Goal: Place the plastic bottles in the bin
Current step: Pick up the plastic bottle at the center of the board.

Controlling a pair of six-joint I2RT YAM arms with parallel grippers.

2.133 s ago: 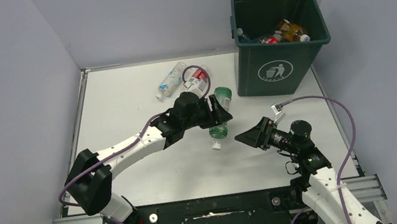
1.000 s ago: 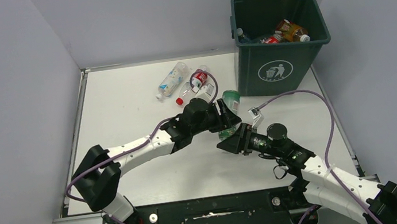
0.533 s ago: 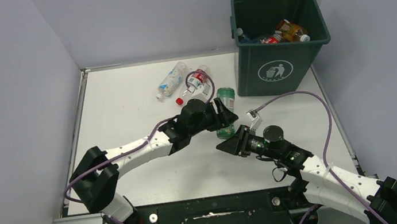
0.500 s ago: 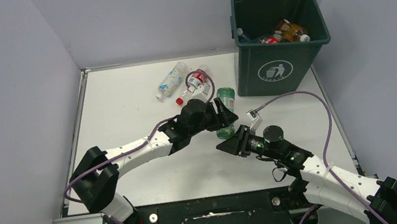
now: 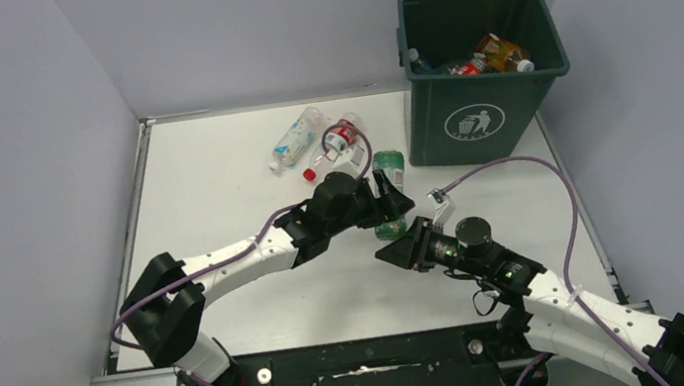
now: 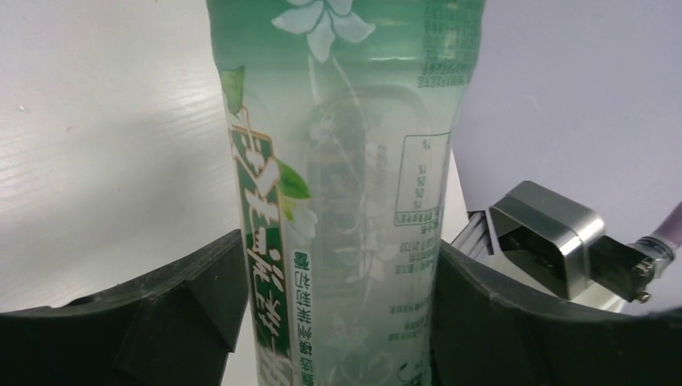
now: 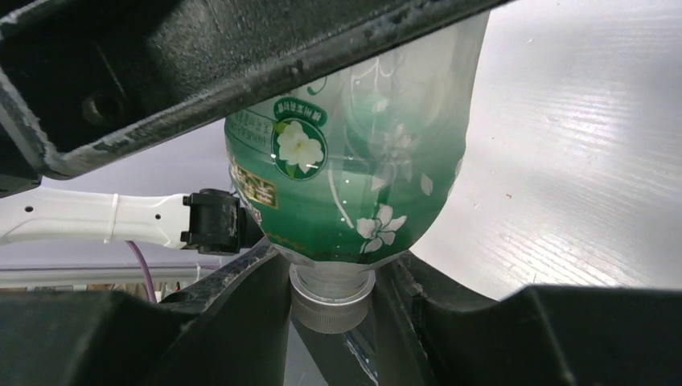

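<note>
The green-labelled bottle (image 5: 388,164) was held over the desk (image 5: 217,184), near the front left corner of the bin (image 5: 474,122); its body was being released by the left jaws, its capped neck grasped by the clenched right jaws.

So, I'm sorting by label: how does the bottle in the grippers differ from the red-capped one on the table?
The green bottle wears a green flowered label; the red-capped bottle a red one. The green bottle is held by the right gripper as the left gripper lets go; the red-capped bottle lies loose on the table. Both are outside the bin.
</note>
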